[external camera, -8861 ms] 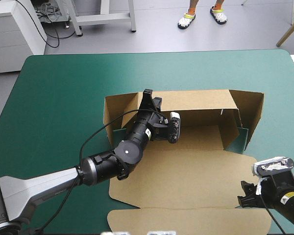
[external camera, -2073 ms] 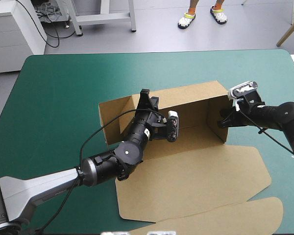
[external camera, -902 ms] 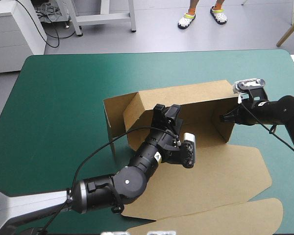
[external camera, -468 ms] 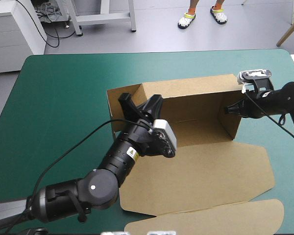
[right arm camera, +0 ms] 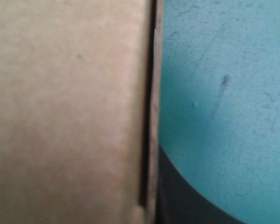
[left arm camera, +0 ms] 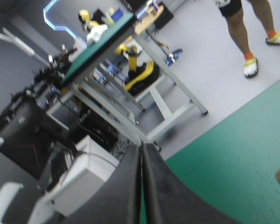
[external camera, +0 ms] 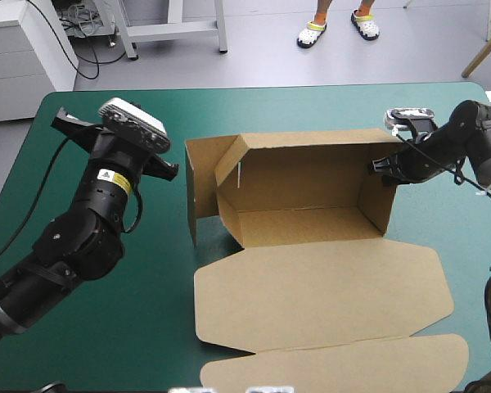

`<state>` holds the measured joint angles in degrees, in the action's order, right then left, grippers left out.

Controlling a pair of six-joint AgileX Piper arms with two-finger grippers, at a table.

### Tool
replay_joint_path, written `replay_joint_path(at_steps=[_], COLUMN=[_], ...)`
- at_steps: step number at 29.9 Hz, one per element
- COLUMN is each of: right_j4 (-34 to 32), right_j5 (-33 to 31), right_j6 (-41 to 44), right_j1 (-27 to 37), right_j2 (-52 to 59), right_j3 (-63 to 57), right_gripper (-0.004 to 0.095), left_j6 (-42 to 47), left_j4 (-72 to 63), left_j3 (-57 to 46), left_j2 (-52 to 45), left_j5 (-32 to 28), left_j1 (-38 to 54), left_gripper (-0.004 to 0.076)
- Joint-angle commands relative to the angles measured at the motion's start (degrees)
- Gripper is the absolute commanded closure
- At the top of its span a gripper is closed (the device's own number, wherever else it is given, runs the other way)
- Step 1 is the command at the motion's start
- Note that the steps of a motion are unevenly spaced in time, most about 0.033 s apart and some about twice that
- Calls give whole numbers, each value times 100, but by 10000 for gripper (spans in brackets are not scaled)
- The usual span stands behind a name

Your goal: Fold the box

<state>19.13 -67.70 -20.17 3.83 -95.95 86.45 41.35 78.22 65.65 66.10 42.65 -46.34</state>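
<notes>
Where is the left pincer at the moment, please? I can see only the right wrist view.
Observer: The left pincer is shut and empty, raised over the left side of the teal-green cover, clear of the box.
Operator: Thank you. Which walls are standing?
Observer: The far wall and the right end wall, which the right pincer grips; the left end flap stands loose, not tucked in.
Operator: And the lid?
Observer: The lid lies flat on the cover toward the near edge.
</notes>
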Motion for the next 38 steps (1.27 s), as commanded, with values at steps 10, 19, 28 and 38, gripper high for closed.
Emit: replay_joint_path(at_steps=[10,19,28,38], right_j4=[-382,-758,-827,-973], right_j5=[252,393,464,-125], right_j6=[473,582,1027,1123], right_j1=[-681,-777,-777,-777], right_j2=[-1130,-1510,-1520,-1350], right_j3=[1474,1740,1807,2778], right_gripper=[903,902,418,382], left_j6=[-1617,-3058,-3291,-3433], left_j4=[-3540,-5255,-5555,-5763], left_j3=[187,187,187,187], left_j2=[-129,-118,-8,216], left_j5=[-632,-140,160,397], left_j1=[2504,3247,3341,3394], left_gripper=[729,729,729,729])
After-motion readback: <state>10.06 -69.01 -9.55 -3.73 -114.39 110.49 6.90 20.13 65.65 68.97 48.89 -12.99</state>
